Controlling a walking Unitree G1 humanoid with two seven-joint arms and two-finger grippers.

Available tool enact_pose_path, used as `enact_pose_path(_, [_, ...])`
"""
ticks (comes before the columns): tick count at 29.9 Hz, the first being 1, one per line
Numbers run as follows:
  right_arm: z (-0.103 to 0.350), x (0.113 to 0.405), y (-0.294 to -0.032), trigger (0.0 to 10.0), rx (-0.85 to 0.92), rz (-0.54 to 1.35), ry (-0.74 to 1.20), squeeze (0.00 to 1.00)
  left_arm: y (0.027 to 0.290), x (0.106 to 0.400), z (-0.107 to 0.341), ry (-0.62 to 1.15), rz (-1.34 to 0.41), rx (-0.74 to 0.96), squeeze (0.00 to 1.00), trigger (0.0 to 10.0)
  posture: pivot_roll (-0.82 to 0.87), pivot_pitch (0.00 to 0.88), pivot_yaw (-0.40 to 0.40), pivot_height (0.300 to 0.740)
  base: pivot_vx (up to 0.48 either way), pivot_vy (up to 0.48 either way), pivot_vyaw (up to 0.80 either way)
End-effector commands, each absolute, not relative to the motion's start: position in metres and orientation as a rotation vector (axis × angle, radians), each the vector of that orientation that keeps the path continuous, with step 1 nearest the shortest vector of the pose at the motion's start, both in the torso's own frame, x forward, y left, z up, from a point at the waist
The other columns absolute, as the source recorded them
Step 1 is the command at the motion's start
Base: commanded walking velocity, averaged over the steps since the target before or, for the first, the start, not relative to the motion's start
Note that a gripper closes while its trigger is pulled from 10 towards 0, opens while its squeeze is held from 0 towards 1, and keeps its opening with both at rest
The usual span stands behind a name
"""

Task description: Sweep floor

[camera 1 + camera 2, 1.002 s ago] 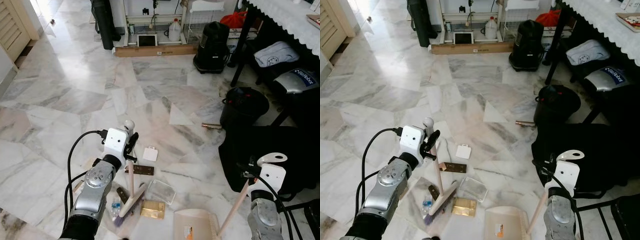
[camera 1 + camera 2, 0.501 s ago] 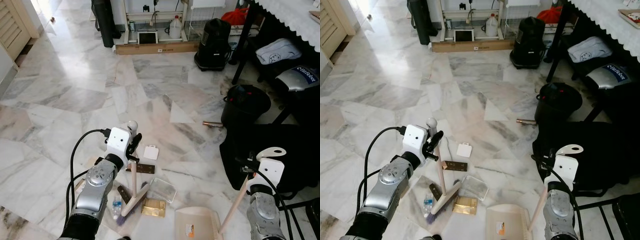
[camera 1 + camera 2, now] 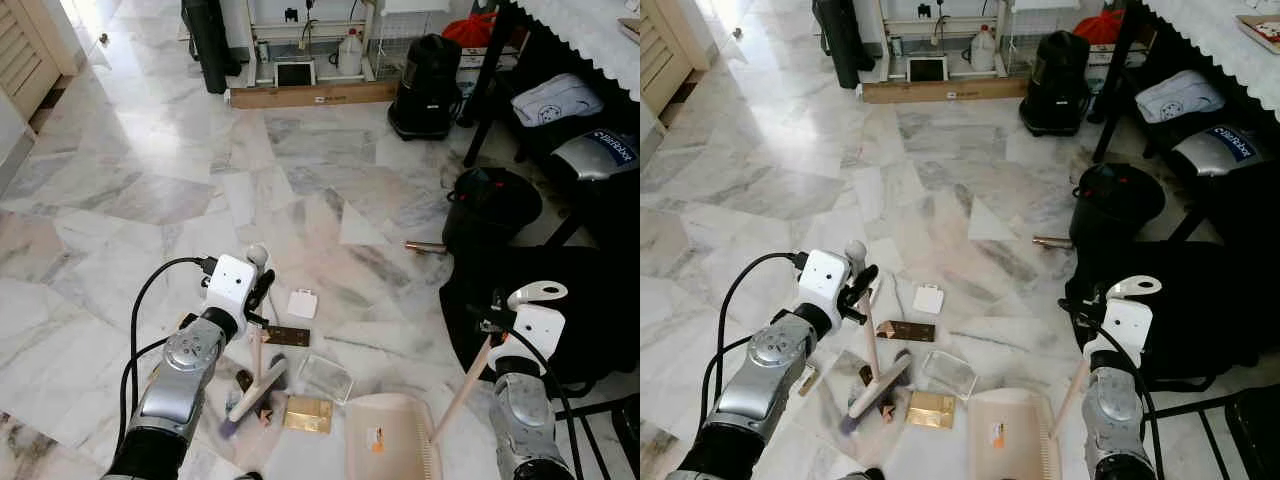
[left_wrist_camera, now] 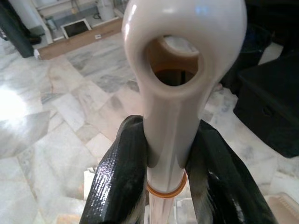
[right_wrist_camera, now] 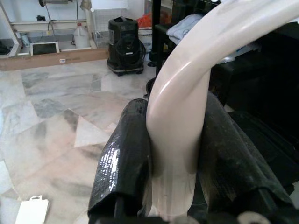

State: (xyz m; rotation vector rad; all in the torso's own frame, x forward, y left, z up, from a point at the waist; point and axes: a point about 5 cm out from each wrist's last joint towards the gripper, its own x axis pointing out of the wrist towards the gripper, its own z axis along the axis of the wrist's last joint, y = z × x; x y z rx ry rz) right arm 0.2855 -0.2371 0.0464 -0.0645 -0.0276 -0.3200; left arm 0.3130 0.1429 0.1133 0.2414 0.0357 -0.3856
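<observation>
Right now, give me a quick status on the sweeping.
Left end effector shut on broom. Right end effector shut on dustpan handle. Litter between them: clear tray, gold box. Black bag close on the right.
</observation>
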Motion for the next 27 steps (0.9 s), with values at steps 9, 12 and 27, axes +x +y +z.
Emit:
enact_pose_path(9, [0.041, 0.280, -0.239, 10.0, -0.057, -0.332, -0.016, 0.00, 0.137, 0.308, 0.097, 0.198, -0.475, 0.194, 0.00, 10.0, 0.13, 0.109, 0.021, 0.740, 0.000, 0.000, 0.00])
enact_pose_path(12, [0.040, 0.280, -0.239, 10.0, -0.059, -0.332, -0.013, 0.00, 0.137, 0.308, 0.097, 0.225, -0.486, 0.194, 0.00, 10.0, 0.14, 0.109, 0.021, 0.740, 0.000, 0.000, 0.00])
enact_pose_path(27, [0.033, 0.277, -0.232, 10.0, -0.143, -0.271, 0.030, 0.00, 0.140, 0.308, 0.098, 0.314, -0.502, 0.193, 0.00, 10.0, 0.14, 0.131, 0.016, 0.740, 0.000, 0.000, 0.00])
